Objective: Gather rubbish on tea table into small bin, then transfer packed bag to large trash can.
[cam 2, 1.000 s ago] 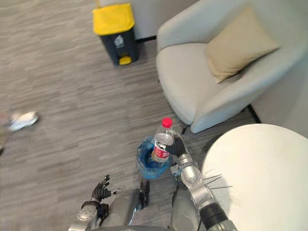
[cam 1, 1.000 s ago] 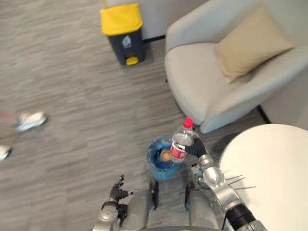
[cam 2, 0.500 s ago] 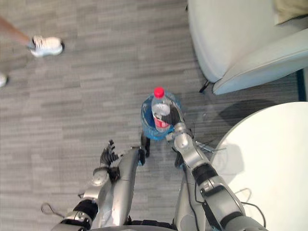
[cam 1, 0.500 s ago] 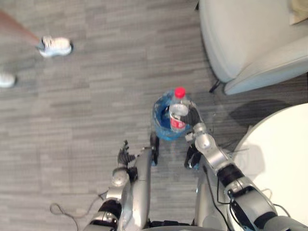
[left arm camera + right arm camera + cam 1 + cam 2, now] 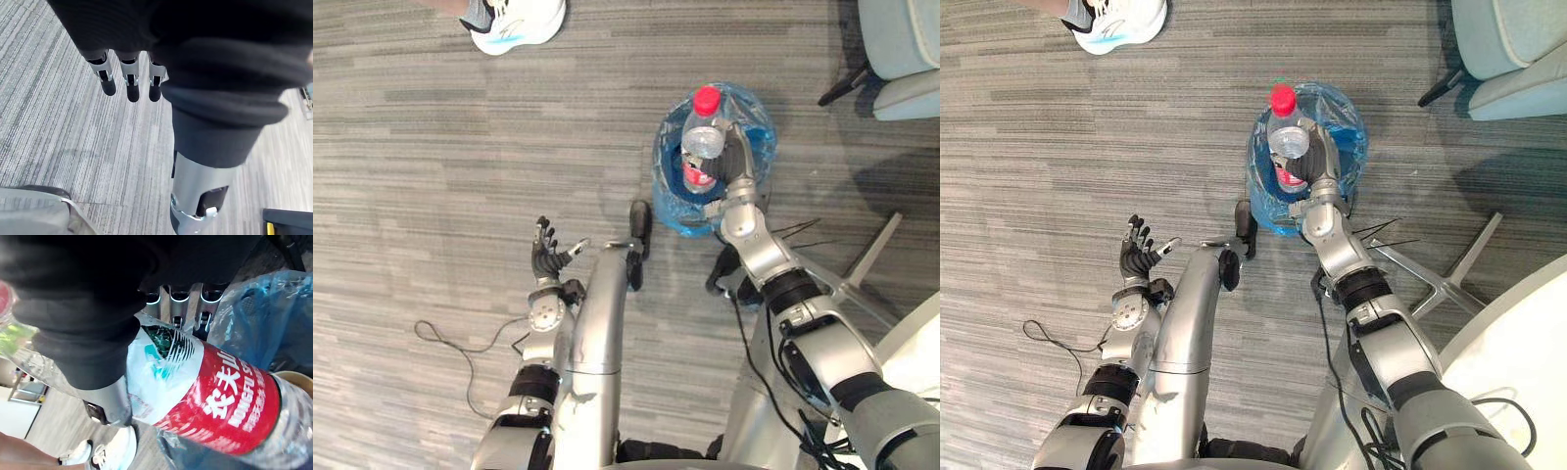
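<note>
My right hand [image 5: 736, 168] is shut on a clear plastic bottle [image 5: 703, 140] with a red cap and red label, holding it upright right over the small bin [image 5: 761, 137], which is lined with a blue bag. In the right wrist view the fingers [image 5: 180, 303] curl round the bottle [image 5: 205, 396] and the blue bag [image 5: 264, 323] shows just behind it. My left hand [image 5: 546, 257] hangs low over the carpet to the left, fingers straight and spread, holding nothing; its fingers [image 5: 129, 83] show straight in the left wrist view.
A person's white shoe [image 5: 517, 18] stands on the carpet at the top left. The grey armchair's corner and dark leg [image 5: 891, 59] are at the top right. The white tea table's rim [image 5: 1518, 343] and its metal legs [image 5: 1449, 279] lie at the lower right.
The camera has tilted further down, so the whole scene shifted. The bottle in my right hand still sits over the bin's mouth. The left hand's fingers are spread about as before.
</note>
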Robot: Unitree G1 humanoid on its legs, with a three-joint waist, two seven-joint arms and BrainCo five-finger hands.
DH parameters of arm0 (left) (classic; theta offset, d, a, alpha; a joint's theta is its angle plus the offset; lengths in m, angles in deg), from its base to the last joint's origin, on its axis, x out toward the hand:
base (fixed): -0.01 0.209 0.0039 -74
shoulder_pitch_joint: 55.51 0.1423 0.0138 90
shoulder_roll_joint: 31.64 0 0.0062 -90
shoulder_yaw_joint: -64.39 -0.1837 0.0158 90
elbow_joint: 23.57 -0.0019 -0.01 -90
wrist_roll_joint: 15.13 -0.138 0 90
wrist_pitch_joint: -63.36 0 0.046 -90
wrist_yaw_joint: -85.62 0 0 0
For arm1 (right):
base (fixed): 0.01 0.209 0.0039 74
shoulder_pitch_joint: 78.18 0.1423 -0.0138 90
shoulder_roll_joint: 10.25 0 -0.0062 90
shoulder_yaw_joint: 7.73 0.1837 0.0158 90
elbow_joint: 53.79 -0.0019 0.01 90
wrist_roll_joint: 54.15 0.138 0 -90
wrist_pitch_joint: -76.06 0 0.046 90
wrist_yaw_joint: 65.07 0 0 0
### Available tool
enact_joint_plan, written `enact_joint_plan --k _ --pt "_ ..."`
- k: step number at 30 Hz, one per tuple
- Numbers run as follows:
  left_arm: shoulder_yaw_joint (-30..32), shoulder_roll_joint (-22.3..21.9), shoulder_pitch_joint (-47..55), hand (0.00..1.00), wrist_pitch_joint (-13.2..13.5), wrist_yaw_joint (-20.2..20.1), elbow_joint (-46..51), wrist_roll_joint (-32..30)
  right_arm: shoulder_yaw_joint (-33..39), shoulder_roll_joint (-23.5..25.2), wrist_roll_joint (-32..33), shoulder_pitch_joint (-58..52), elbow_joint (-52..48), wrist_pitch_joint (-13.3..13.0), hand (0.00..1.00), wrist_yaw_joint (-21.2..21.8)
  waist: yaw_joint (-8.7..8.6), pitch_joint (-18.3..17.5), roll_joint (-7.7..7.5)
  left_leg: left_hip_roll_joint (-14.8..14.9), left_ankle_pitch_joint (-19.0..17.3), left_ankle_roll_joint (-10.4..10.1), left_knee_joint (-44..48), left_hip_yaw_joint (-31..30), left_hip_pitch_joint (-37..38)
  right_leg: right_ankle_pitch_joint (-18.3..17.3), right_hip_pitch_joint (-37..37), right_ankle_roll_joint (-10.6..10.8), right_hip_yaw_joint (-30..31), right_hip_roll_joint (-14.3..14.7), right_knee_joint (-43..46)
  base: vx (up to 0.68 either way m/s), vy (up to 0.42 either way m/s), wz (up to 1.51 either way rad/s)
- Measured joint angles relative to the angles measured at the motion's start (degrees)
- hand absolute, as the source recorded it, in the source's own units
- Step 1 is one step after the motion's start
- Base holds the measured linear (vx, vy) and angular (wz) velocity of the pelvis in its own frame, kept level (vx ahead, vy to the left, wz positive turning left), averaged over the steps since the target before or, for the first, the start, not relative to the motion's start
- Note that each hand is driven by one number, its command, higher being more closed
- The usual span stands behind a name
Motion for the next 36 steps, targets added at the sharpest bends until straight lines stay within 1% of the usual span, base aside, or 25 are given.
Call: enact_joint_plan --k 4,8,9,12,13,15,17,18,19,22,25,27,29,31,36 --pt "0.00 0.26 0.00 0.00 -0.03 0.02 0.05 -0.03 0.99 -0.25 -0.11 -0.90 -3.22 -0.06 0.00 -0.75 -0.37 -0.10 -0.39 -0.02 0.13 -0.02 -0.14 -0.61 0.01 -0.03 0.27 -0.04 -0.38 0.23 -0.05 -0.01 -0.005 0.02" --pt "-0.02 0.63 0.02 0.00 -0.32 0.07 -0.07 -0.09 1.00 0.40 -0.94 -3.14 -9.10 -0.20 0.00 -1.52 -1.42 -0.16 -0.63 0.07 0.96 -0.19 -1.58 -0.90 0.89 0.12 1.38 -0.24 -0.96 0.52 -1.30 -0.04 -0.005 0.03" --pt "-0.10 0.46 0.05 0.00 -0.43 0.03 -0.07 -0.12 1.00 0.71 -1.73 -3.92 -9.61 -0.23 0.00 -1.55 -1.49 -0.25 -0.87 0.14 1.00 -0.26 -1.91 -0.89 1.45 0.12 1.87 -0.23 -0.96 0.71 -1.70 -0.04 0.001 -0.06" --pt "-0.39 0.70 0.20 0.00 -1.67 -0.18 -0.09 -0.31 0.82 2.52 -4.24 -7.50 -13.07 -0.27 0.00 -1.50 -1.68 -1.17 -2.72 0.56 1.24 -0.61 -3.50 -0.73 2.66 0.38 2.78 -0.21 -1.11 1.23 -3.17 -0.02 -0.003 -0.05" --pt "-0.31 0.94 0.21 0.00 -1.64 -0.27 -0.16 -0.46 0.30 2.81 -5.38 -8.94 -14.47 -0.46 0.00 -1.44 -1.90 -1.21 -3.08 0.87 1.49 -0.77 -4.19 -0.75 3.31 0.58 3.63 -0.43 -1.57 1.42 -3.91 0.00 0.000 0.00" --pt "-0.33 1.13 0.21 0.00 -1.67 -0.26 -0.85 -0.86 -0.47 2.98 -7.36 -10.19 -14.83 -0.51 0.00 -1.17 -2.00 -1.32 -3.32 1.13 1.68 -0.78 -4.89 -0.78 4.26 0.86 4.64 -0.79 -1.83 1.79 -4.81 0.00 -0.004 -0.02" --pt "-0.30 1.28 0.53 0.00 -1.67 -0.18 -1.70 -1.29 -1.82 3.61 -10.32 -12.24 -15.28 -0.55 0.00 -0.28 -2.83 -1.46 -3.62 1.13 2.28 -0.68 -6.56 -0.80 5.85 1.41 6.21 -0.97 -2.20 2.02 -6.34 0.00 0.000 0.00" --pt "-0.35 1.51 0.82 0.00 -1.67 -0.21 -1.70 -1.33 -2.47 3.65 -11.58 -12.55 -15.27 -0.55 0.00 0.14 -2.87 -1.53 -3.74 1.12 2.36 -0.73 -6.91 -0.78 6.16 1.45 6.54 -0.95 -2.24 2.04 -6.66 0.00 0.000 0.00" --pt "-0.32 1.65 1.14 0.00 -1.66 -0.21 -1.76 -1.33 -3.64 3.78 -13.44 -13.77 -14.73 -0.63 0.00 0.71 -3.00 -1.77 -4.17 1.11 2.48 -0.88 -7.71 -0.74 6.67 1.69 6.89 -0.92 -2.24 2.19 -7.39 0.00 0.000 0.00" --pt "-0.40 1.55 1.13 0.00 -1.48 -0.23 -2.66 -1.34 -5.50 4.90 -18.28 -13.80 -7.47 -0.34 0.00 2.68 -2.97 -1.84 -4.31 1.05 2.95 -1.06 -9.42 -0.86 8.00 2.01 8.24 -1.28 -2.77 2.34 -8.79 0.00 -0.012 0.04" --pt "-0.41 1.48 1.04 0.00 -1.26 -0.24 -3.38 -1.34 -6.95 5.97 -21.04 -12.89 -0.85 0.74 0.00 3.88 -2.97 -1.90 -4.42 0.69 3.45 -1.17 -10.30 -1.23 8.13 2.03 8.31 -1.36 -3.18 2.12 -8.99 -0.01 -0.030 0.09" --pt "-0.46 1.31 0.69 0.00 -1.15 -0.21 -4.16 -1.34 -6.91 6.15 -21.86 -12.00 1.85 1.77 0.00 3.85 -3.03 -1.90 -4.41 0.09 4.16 -1.22 -11.24 -1.60 8.25 2.04 8.31 -1.38 -3.39 1.76 -9.04 -0.02 -0.027 0.15" --pt "-0.46 1.26 0.34 0.00 -1.05 -0.20 -5.22 -1.34 -6.70 5.98 -21.95 -11.19 3.36 2.15 0.00 3.83 -2.94 -1.90 -4.41 -0.09 4.45 -1.36 -11.54 -1.75 8.31 2.05 8.41 -1.39 -3.55 1.61 -9.03 -0.03 -0.021 0.11" --pt "-0.46 1.03 0.03 0.00 -0.73 -0.21 -6.17 -1.34 -6.26 5.60 -21.90 -10.05 4.92 2.40 0.00 3.74 -2.98 -1.90 -4.41 -0.56 4.70 -1.39 -11.98 -1.98 8.73 2.06 8.79 -1.43 -3.75 1.09 -8.95 -0.04 -0.019 0.12" --pt "-0.45 0.59 0.11 0.00 -0.78 -0.20 -7.33 -1.34 -6.20 5.25 -21.71 -9.82 5.22 2.42 0.00 3.56 -2.81 -2.09 -4.55 -0.81 4.69 -1.37 -13.32 -2.01 10.70 2.04 10.68 -1.26 -4.03 0.92 -9.87 -0.04 -0.021 0.06"
